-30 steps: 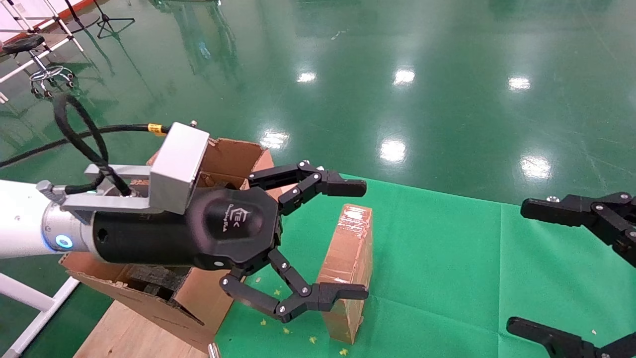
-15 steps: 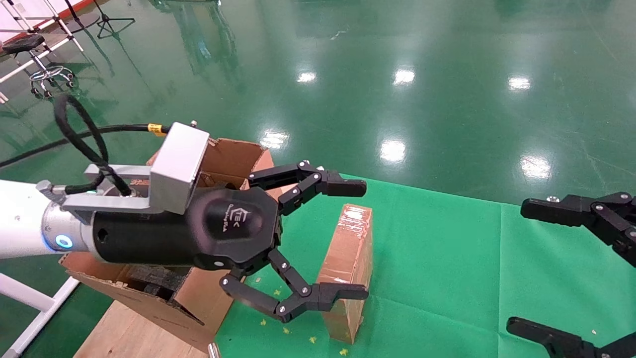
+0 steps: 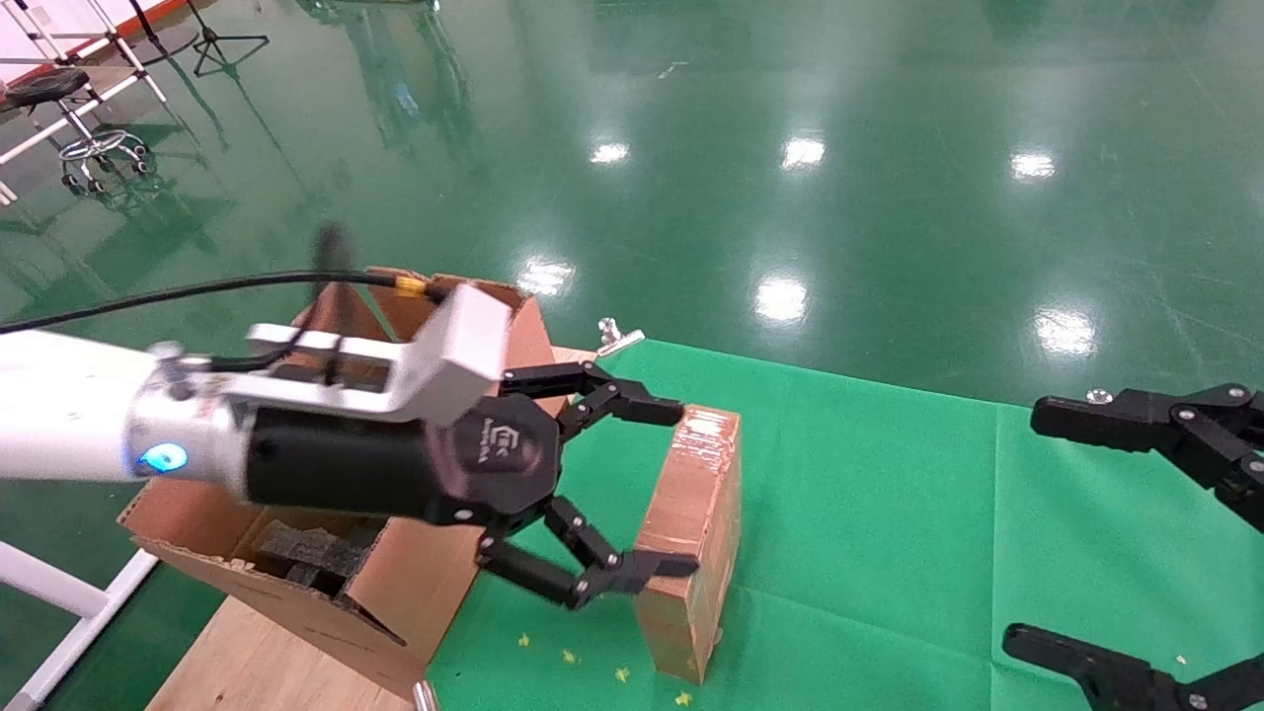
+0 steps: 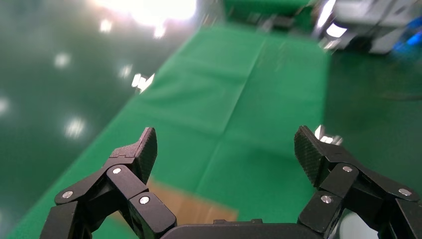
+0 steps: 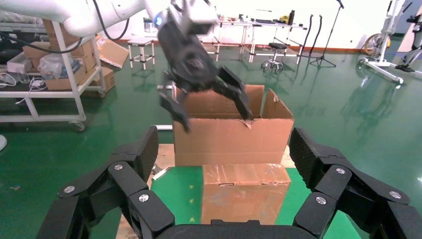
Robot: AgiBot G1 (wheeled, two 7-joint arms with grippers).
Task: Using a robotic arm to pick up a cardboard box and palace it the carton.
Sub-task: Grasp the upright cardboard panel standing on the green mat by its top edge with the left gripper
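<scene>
The cardboard box [image 3: 703,499], brown and wrapped in glossy tape, stands on its long edge on the green cloth [image 3: 889,513]. It also shows in the right wrist view [image 5: 245,194]. The robotic arm's left gripper [image 3: 677,488], with the silver block, is open, and its fingertips are well above the box without touching. The left wrist view shows this gripper [image 4: 226,145] open over the cloth. The torn carton [image 3: 395,592] with black foam inside sits left of the box, also seen in the right wrist view [image 5: 231,139]. My right gripper [image 3: 1035,528] is open at the right edge.
The carton rests on a wooden tabletop [image 3: 257,662]. A metal clip [image 3: 617,338] lies at the cloth's far corner. Yellow scraps dot the cloth by the box. A stool [image 3: 59,94] and stands are on the green floor at far left.
The left gripper has dropped and swung toward the box with its wrist turned. Its fingertips now sit closer to the box's ends. The box and the right gripper have not moved.
</scene>
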